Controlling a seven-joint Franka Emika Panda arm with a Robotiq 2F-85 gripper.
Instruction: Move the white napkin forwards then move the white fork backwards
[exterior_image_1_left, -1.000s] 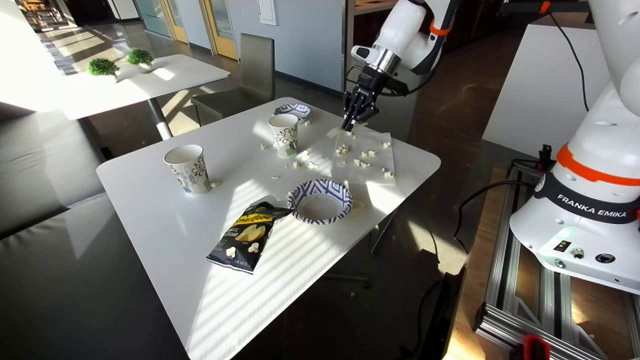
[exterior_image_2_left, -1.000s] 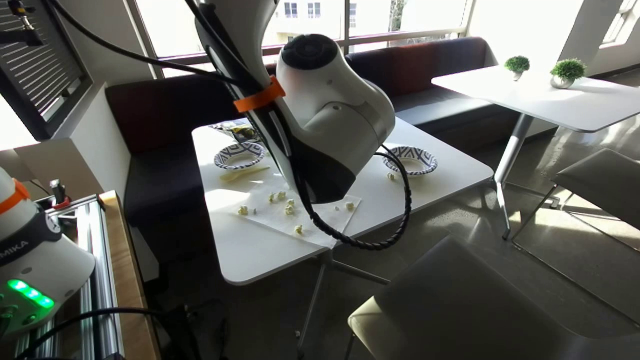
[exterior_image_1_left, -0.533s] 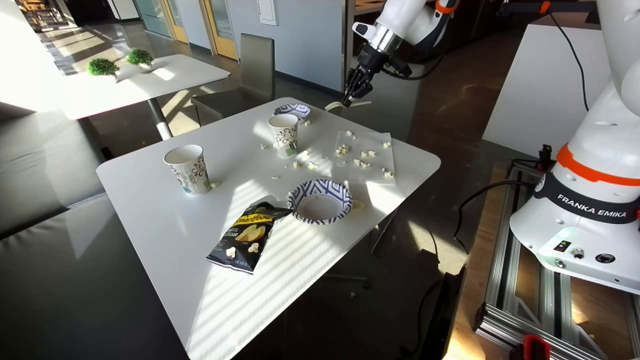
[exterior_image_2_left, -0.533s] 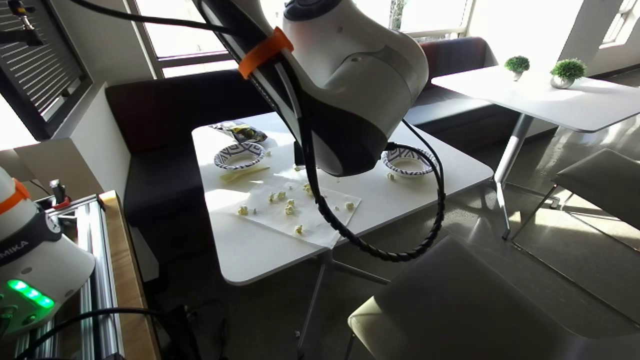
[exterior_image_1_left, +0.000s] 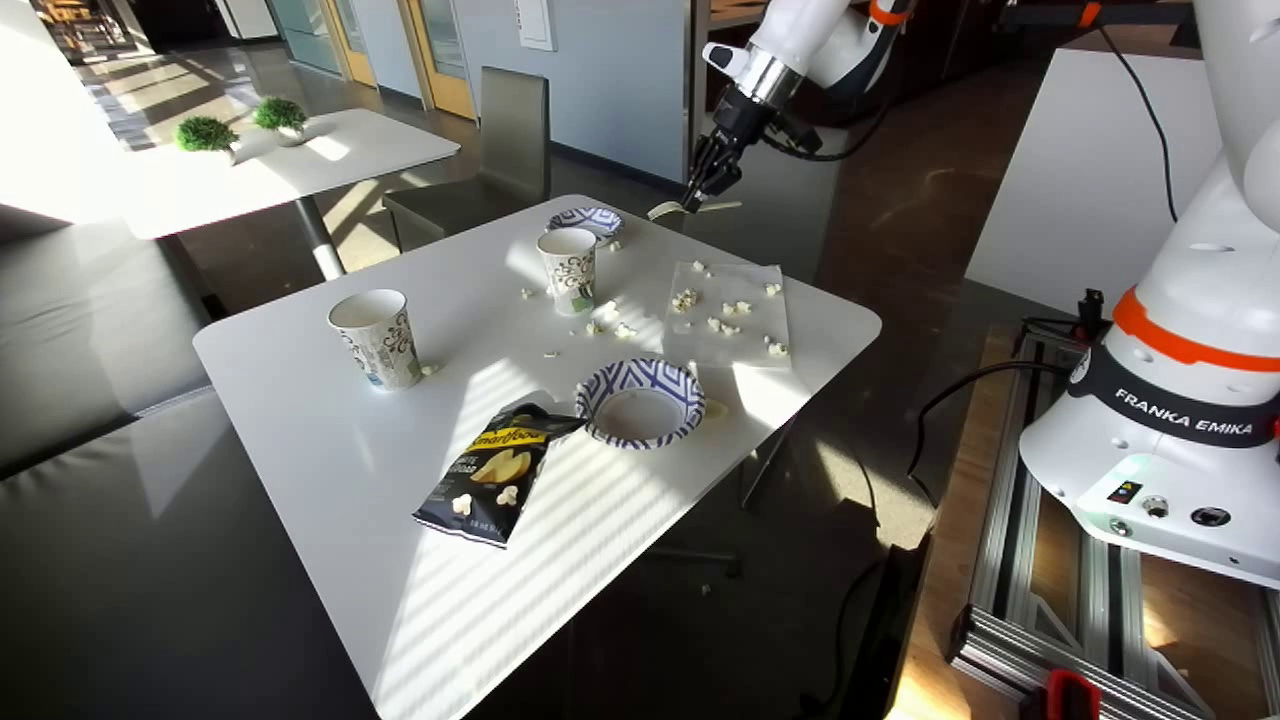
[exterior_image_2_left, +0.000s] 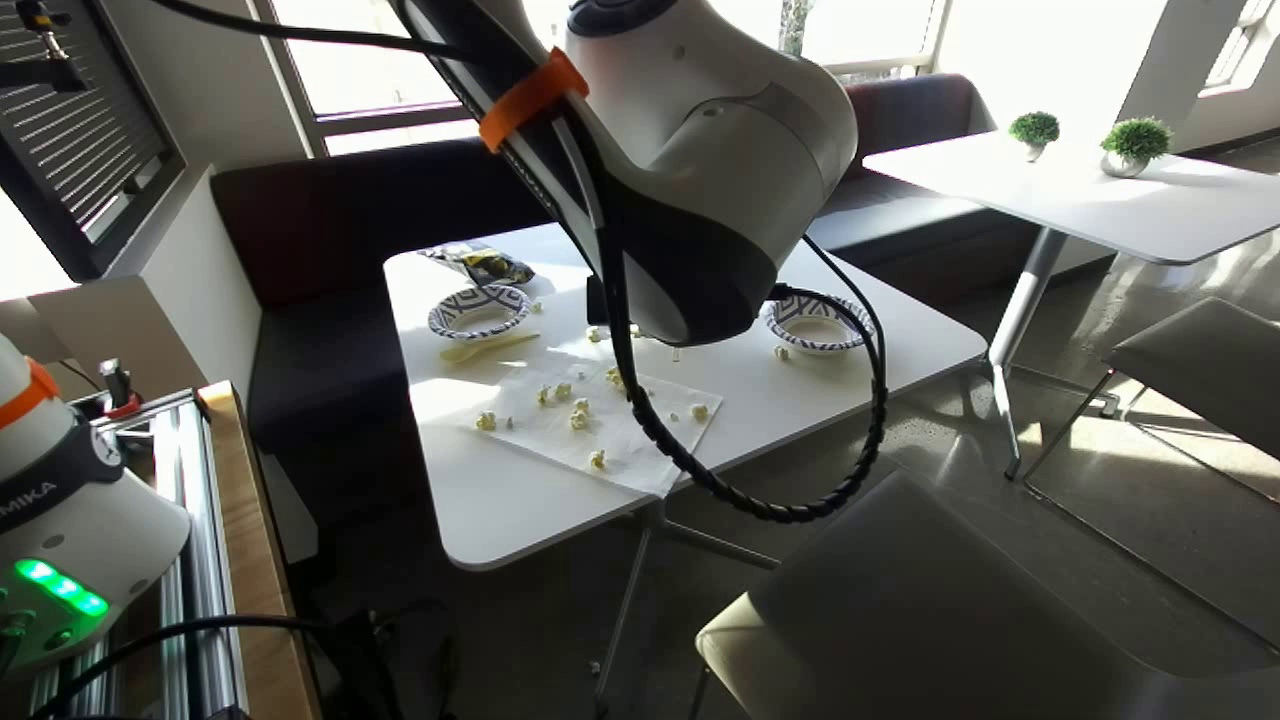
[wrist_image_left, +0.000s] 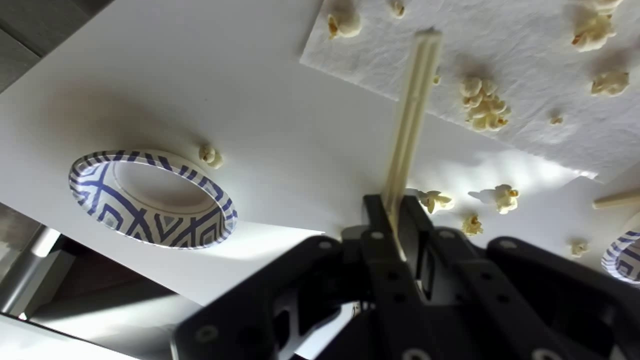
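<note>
Fingers (wrist_image_left: 374, 220) coloured black. Between them, fork (wrist_image_left: 414, 105) tinted pale cream. Ahead of fingers, napkin (wrist_image_left: 530, 55) shown white, dotted with yellowish-white popcorn (wrist_image_left: 484, 107). Left of fingers in wrist view, white bowl (wrist_image_left: 135, 220) banded with blue stripes at rim, blue geometric lines inside; blue-and-white repeated on second bowl (wrist_image_left: 620, 257), far right. Lower left of fingers in exterior view, white cups (exterior_image_1_left: 574, 285) (exterior_image_1_left: 390, 350) printed with dark scrolls; black bag (exterior_image_1_left: 500, 470) marked with yellow.
</note>
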